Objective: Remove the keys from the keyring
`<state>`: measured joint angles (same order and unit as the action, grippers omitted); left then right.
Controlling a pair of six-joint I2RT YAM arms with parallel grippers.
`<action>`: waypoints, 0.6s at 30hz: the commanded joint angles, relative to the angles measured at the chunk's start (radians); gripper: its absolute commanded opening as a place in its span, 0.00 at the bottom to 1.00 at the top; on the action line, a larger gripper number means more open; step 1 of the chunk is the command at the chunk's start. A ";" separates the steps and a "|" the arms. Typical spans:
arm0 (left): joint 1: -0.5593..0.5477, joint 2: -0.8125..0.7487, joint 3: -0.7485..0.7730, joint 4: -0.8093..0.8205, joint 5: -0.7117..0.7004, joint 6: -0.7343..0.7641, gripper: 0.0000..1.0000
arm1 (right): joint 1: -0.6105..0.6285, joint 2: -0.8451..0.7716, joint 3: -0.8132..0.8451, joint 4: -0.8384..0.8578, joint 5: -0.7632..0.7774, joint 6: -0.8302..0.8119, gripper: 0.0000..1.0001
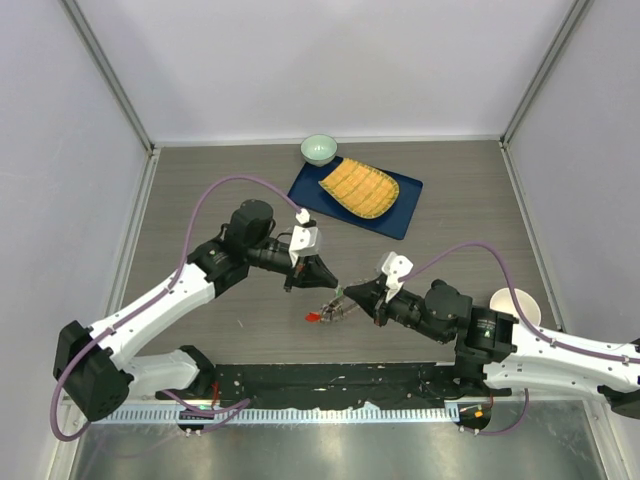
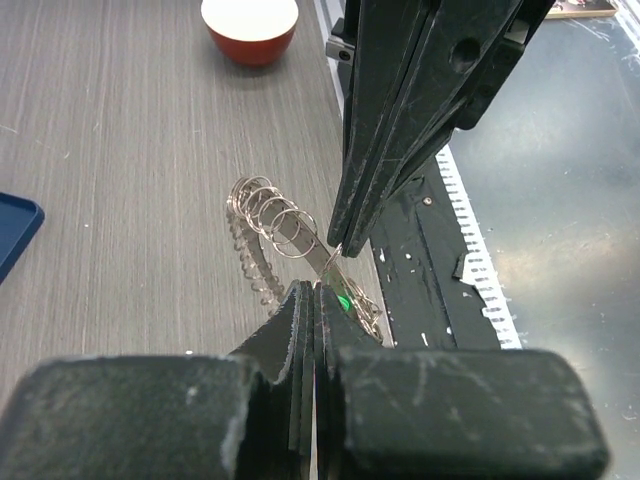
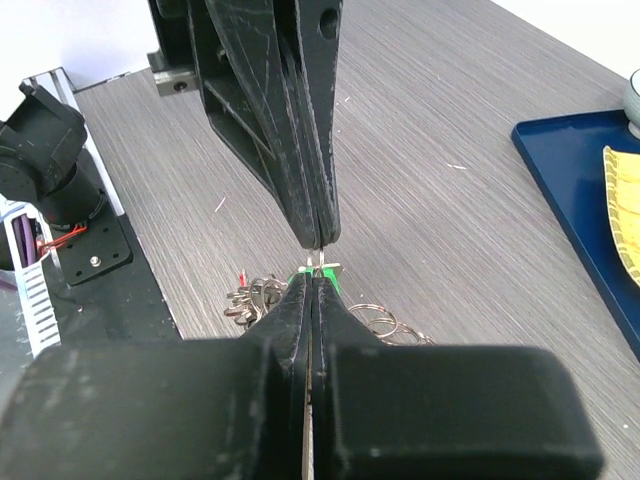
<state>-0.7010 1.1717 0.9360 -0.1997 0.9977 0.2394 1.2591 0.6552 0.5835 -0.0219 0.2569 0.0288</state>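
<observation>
Between left gripper (image 1: 328, 283) and right gripper (image 1: 349, 294) sits the keyring (image 1: 329, 310).

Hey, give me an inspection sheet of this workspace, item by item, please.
Surface: grey wood-grain table, no spills seen.
Job's things: keys bunched on the keyring between the arms; red and green heads show.
Clutter: blue tray with yellow mat, pale green bowl, red-and-white bowl.
Grippers: left gripper and right gripper both shut, tips meeting at the bunch; what each pinches is unclear.
Cables: purple cables loop over both arms.
Surroundings: pale walls; metal rails, black strip and shiny metal surface at the front.
</observation>
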 commanded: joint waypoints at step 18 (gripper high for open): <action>0.028 -0.096 -0.042 -0.108 -0.050 -0.019 0.44 | 0.000 0.012 0.012 0.080 -0.008 -0.004 0.01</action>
<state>-0.6895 1.1011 0.9081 -0.2184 0.9504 0.1776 1.2594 0.7082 0.5812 -0.0380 0.2623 0.0315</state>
